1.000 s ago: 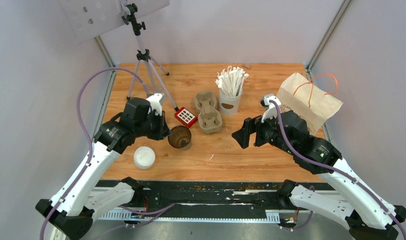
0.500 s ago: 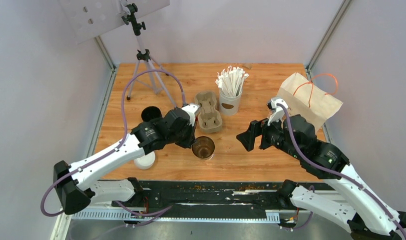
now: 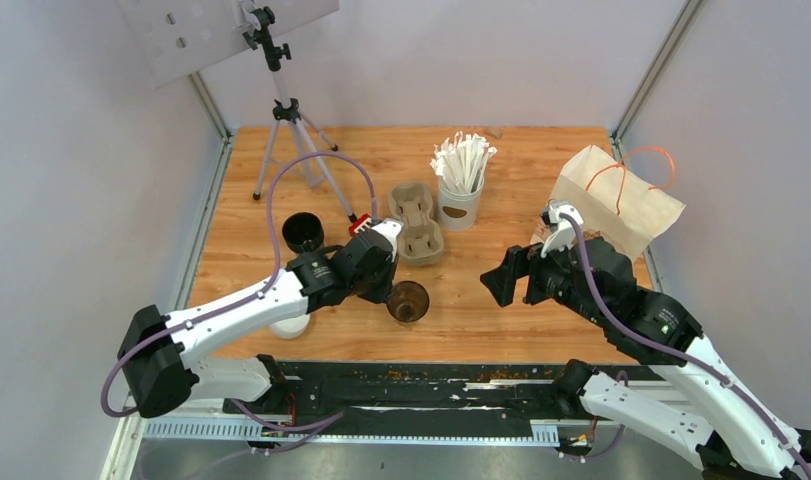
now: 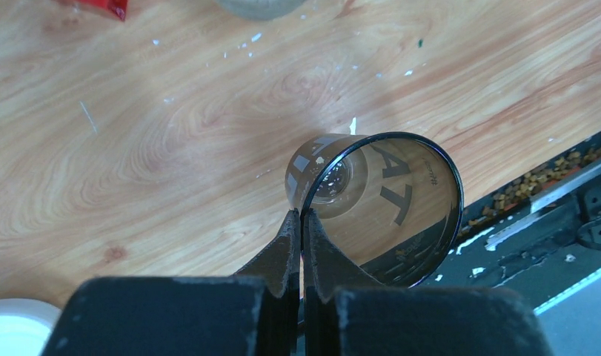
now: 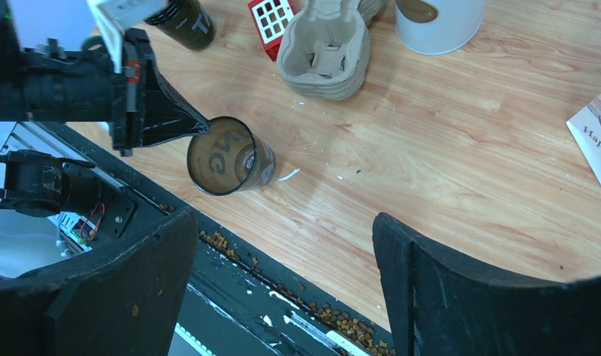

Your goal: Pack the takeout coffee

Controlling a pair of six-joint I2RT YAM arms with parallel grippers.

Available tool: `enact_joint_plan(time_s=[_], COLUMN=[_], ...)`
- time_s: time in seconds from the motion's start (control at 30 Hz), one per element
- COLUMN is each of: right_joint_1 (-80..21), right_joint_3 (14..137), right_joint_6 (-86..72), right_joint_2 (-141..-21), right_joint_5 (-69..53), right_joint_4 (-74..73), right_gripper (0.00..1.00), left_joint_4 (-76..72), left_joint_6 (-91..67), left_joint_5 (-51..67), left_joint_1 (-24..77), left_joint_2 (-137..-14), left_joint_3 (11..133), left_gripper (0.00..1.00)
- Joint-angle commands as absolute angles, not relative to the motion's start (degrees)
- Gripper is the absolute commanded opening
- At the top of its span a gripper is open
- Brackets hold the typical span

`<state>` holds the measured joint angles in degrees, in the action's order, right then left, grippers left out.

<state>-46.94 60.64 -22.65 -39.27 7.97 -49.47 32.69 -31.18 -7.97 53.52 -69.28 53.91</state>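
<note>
Bright, even overhead light; soft shadows, sharp focus.

Left tool (image 3: 393, 290) pinching, right tool (image 3: 508, 280) gaping.
The left arm (image 3: 236, 315) is stretching low across the tabletop toward the middle, its tool clamping the rim of a brown cup (image 3: 409, 300) with the fingers almost meeting. The right arm (image 3: 671, 335) is bending at the elbow and aiming its wrist inward at the left one, its tool holding both fingers wide apart.
</note>
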Motion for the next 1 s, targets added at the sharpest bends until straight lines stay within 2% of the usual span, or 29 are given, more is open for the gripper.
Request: enact_joint_plan(time_s=[0.0, 0.2, 0.33, 0.47, 0.6, 0.67, 0.73, 0.87, 0.97], right_joint_1=[-46.81, -46.81, -46.83, -46.82, -46.80, -46.82, -46.80, -46.78, -46.84], right_joint_3=[60.14, 60.21, 60.90, 61.00, 61.00, 61.00, 61.00, 60.54, 59.73], right_joint_6=[-24.01, -23.99, -24.05, -24.40, -24.39, -24.31, -24.22, -24.42, -24.63], right_joint_2=[-39.30, -39.31, -39.53, -39.88, -39.90, -39.81, -39.81, -39.60, -39.29], right_joint_5=[6.19, 6.31, 5.95, 5.10, 4.35, 4.38, 4.34, 3.80, 3.32], right_joint_4=[-48.78, -49.58, -49.34, -49.04, -49.09, -49.13, -49.06, -48.35, -47.43], right_gripper=[0.87, 0.87, 0.87, 0.87, 0.86, 0.86, 0.86, 0.86, 0.86], left_joint_4=[28.14, 26.31, 26.34, 28.38, 34.22, 38.41, 44.84, 58.35, 65.91], left_joint_6=[-33.03, -32.86, -33.09, -33.50, -33.21, -33.31, -34.16, -39.03, -43.27], left_joint_5=[-6.56, -6.31, -7.23, -7.57, -11.34, -15.17, -20.54, -33.35, -41.05], left_joint_1=[53.70, 53.70, 53.70, 53.69, 53.61, 53.67, 53.62, 53.61, 53.39], left_joint_2=[-71.55, -71.74, -70.71, -69.96, -67.20, -65.90, -65.02, -63.61, -61.80], left_joint_3=[52.22, 50.54, 49.83, 50.33, 54.78, 57.34, 60.11, 64.53, 65.54], left_gripper=[0.00, 0.01, 0.13, 0.37, 0.54, 0.70, 0.81, 0.97, 1.00])
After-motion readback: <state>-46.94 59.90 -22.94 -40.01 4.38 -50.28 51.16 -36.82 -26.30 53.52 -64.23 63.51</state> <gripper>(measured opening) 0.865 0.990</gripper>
